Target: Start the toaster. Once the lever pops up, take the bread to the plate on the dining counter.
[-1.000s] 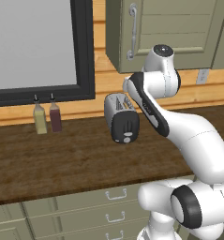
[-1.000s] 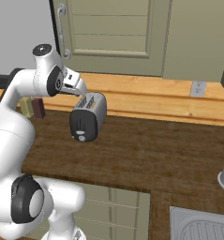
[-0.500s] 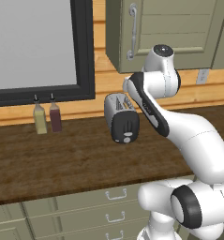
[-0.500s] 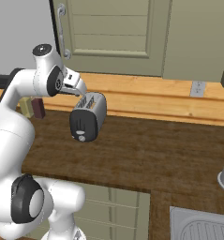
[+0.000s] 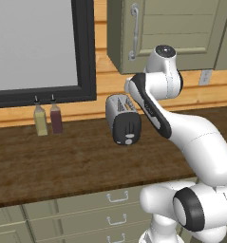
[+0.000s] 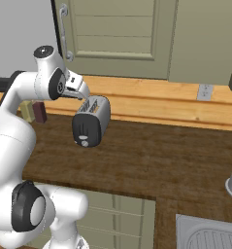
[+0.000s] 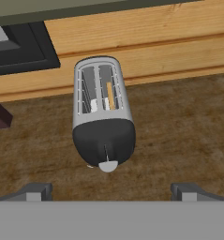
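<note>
No change is seen over the last second: arm, base and the small rounded chrome-silver toaster with the black end panel (image 5: 123,120) sit exactly as in both earlier base pictures. The pause is judged to mean the first step is done; the lever is down and has still to pop up.

The two-finger gripper (image 7: 108,191) is held spread as wide as it goes, nothing between the tips, above and in front of the toaster's black end. The toaster stands on the dark wood countertop over green drawers (image 5: 62,161), near the wooden back wall.

From the hand view, the top slots are looked into: a thin tan slice of bread (image 7: 110,95) is seen edge-on in the right-hand slot, and the pale lever knob (image 7: 108,166) low on the black end. Only the right base view shows a bit of the bread. The left base view adds two small bottles (image 5: 47,118) under the dark-framed window; the right base view adds a steel sink corner (image 6: 209,236).
</note>
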Controlling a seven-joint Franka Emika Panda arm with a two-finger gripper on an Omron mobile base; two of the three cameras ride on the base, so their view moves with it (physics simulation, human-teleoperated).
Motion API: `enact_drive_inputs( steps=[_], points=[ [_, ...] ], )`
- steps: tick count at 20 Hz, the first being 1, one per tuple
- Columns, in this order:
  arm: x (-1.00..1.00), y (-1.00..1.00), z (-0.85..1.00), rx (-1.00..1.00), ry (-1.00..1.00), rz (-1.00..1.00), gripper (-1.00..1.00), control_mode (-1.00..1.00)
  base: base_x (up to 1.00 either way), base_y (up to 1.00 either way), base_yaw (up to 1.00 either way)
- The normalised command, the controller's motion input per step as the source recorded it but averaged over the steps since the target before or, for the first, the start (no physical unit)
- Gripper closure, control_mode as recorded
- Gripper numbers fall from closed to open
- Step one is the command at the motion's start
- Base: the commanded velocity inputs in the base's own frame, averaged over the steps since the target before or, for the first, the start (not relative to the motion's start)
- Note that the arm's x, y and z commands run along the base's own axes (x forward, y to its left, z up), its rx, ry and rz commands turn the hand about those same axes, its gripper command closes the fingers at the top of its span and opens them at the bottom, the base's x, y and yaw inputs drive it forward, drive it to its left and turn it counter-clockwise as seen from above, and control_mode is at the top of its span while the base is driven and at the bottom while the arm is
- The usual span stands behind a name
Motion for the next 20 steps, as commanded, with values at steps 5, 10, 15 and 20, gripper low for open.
enact_drive_inputs(
  steps=[5,10,15,20],
  points=[
    [0.0,0.0,0.0,0.0,0.0,0.0,-1.0,-1.0,0.0,0.0,0.0],
    [0.0,0.0,0.0,0.0,0.0,0.0,-1.0,-1.0,0.0,0.0,0.0],
    [0.0,0.0,0.0,0.0,0.0,0.0,-1.0,-1.0,0.0,0.0,0.0],
    [0.0,0.0,0.0,0.0,0.0,0.0,-1.0,-1.0,0.0,0.0,0.0]
  ],
)
